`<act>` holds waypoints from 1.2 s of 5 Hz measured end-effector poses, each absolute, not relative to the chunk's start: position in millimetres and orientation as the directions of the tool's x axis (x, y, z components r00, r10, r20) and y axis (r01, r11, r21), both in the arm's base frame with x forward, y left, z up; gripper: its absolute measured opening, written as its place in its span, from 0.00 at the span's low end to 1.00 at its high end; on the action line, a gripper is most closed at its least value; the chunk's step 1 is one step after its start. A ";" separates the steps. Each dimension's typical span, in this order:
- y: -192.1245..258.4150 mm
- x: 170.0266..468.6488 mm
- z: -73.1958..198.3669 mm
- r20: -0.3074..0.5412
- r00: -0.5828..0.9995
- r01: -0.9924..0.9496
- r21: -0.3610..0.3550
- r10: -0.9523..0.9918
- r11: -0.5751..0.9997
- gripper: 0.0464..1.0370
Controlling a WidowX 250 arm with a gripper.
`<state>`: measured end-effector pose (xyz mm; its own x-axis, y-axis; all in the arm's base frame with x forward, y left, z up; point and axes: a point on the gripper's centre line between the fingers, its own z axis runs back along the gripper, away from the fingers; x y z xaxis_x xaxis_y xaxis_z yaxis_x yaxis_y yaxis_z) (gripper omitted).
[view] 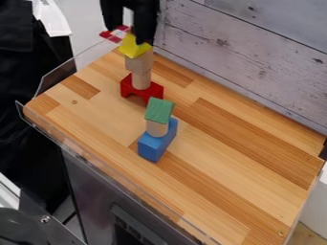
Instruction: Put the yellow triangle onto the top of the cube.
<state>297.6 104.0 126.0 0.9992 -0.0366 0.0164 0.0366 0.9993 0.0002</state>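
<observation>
Yellow triangle (pixel 133 49): atop the cube (pixel 139 62), near the tabletop's (pixel 236 177) back corner
Gripper (pixel 131 32): at the triangle, presumably to steady it; clamped or released, cannot tell
Red arch (pixel 141 91): broad foot beneath cylinder (pixel 141 80) and cube
Blue block (pixel 157 143): bears the green-topped stack
Writing: none readable on the blocks

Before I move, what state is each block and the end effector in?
Yellow triangle, at the cube's top
Wooden cube, stacked on a cylinder
Wooden cylinders, both upright
Red arch, standing, opening down
Green block, stacked
Blue block, lying lengthwise
End effector, at the triangle; grip unclear
</observation>
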 end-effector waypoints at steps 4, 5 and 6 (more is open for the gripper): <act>85.3 206.8 123.2 -0.038 0.999 0.001 -0.021 -0.002 1.000 0.96; 84.5 210.3 112.5 -0.032 0.999 0.013 -0.028 -0.014 1.000 0.96; 84.3 219.4 102.4 -0.010 1.000 0.006 -0.046 -0.006 0.999 0.96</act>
